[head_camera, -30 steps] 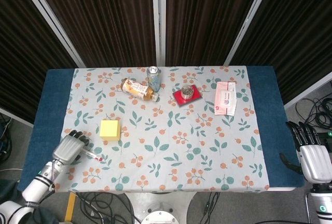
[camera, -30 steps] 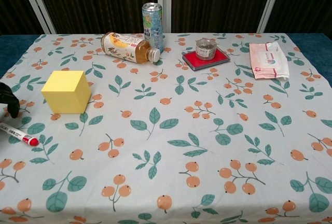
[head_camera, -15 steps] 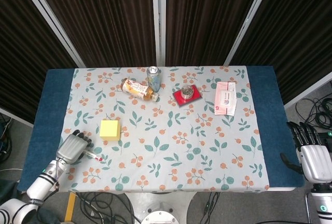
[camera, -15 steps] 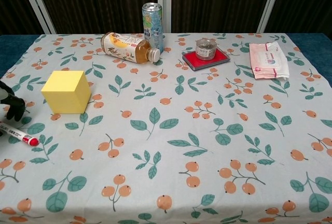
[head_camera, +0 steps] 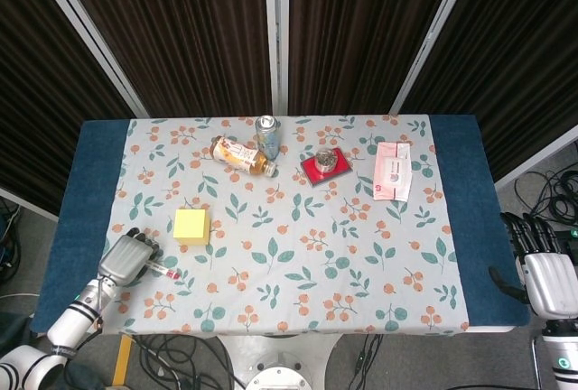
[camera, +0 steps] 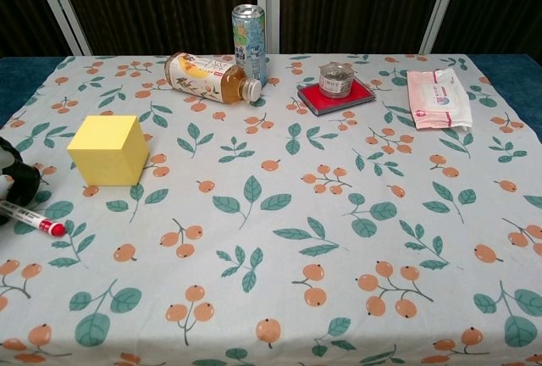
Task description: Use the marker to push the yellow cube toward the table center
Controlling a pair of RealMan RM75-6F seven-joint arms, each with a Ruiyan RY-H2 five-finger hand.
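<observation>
Left hand [head_camera: 128, 257] sits at the near-left corner of the surface [head_camera: 361, 255], over the butt end of the marker [camera: 32, 220]. Across the last second it has crept a little toward the yellow cube [camera: 108, 149] and lowered; in the chest view its dark fingers [camera: 19, 181] now reach further in from the left edge, and the marker's red tip has shifted slightly and tilted, so the hand appears to be touching the pen. Whether the fingers are actually closed around the barrel cannot be told: the head view shows only the back of the hand, the chest view only fingertips at the frame edge. The marker lies near flat, red cap pointing right, just short of the cube's near-left corner but apart from it. The cube has not moved; it sits on the left part of the cloth, well apart from the middle. Right hand [head_camera: 547, 273] hangs off the right edge, fingers spread, holding nothing, unchanged. Judgement: the step is still securing the marker; no push begun. Next, a firm hold is needed, then the tip brought to the cube's left face to drive it rightward.
</observation>
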